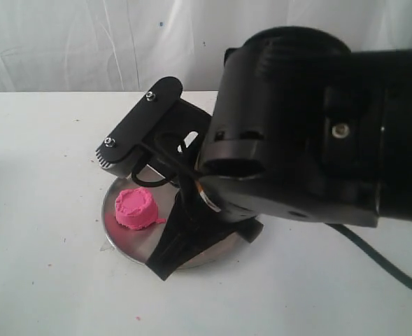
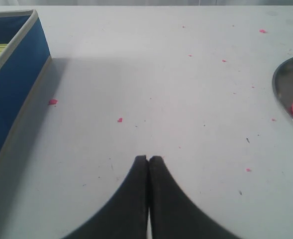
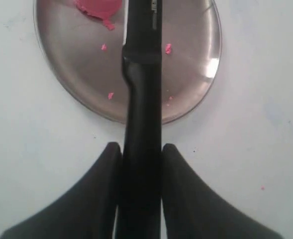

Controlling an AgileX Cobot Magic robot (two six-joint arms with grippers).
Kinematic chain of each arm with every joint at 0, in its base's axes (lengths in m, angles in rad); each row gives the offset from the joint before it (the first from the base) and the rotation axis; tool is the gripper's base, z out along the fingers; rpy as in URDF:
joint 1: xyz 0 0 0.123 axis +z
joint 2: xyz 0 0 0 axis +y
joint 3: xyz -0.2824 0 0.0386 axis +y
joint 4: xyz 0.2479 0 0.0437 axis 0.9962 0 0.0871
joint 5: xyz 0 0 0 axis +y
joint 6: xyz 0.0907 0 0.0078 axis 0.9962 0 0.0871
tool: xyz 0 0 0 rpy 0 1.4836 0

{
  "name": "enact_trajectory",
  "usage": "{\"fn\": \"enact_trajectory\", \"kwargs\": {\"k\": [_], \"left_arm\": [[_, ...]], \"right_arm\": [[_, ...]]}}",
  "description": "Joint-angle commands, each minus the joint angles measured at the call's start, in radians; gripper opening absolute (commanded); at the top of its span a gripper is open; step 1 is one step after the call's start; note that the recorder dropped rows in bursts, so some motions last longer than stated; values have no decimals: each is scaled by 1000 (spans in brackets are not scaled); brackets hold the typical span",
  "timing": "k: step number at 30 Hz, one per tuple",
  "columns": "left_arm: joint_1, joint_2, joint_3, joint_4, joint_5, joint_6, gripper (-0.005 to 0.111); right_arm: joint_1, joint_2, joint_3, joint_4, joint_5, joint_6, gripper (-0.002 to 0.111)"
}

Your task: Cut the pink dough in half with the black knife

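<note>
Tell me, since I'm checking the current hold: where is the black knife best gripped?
By the straight handle, as now: the right gripper has its fingers on either flat side of the black knife, coming from the handle end. That leaves the blade pointing out over the plate, beside the pink dough.

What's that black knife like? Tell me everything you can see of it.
The knife is slim and all black, matte like plastic, with a straight handle that widens into a flat blade bearing small pale lettering. The right gripper is shut on its handle, one of the fingers on each side. The blade reaches out over the steel plate, beside the pink dough; its tip is out of view.
</note>
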Motion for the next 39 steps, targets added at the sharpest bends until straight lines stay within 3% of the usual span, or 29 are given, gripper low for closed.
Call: {"fn": "enact_trajectory", "kwargs": {"k": [1,15,39], "left_arm": [[-8,-5,4,-6,-2,-5,0],[-8,-5,4,-6,-2,-5,0],[-8,-5,4,-11,-39,-6,0]], "right_arm": [[26,-13,3,-32,26,30,1],[36,-24,115,-135,6,119,1],[36,-155,128,-62,-22,180,1]]}}
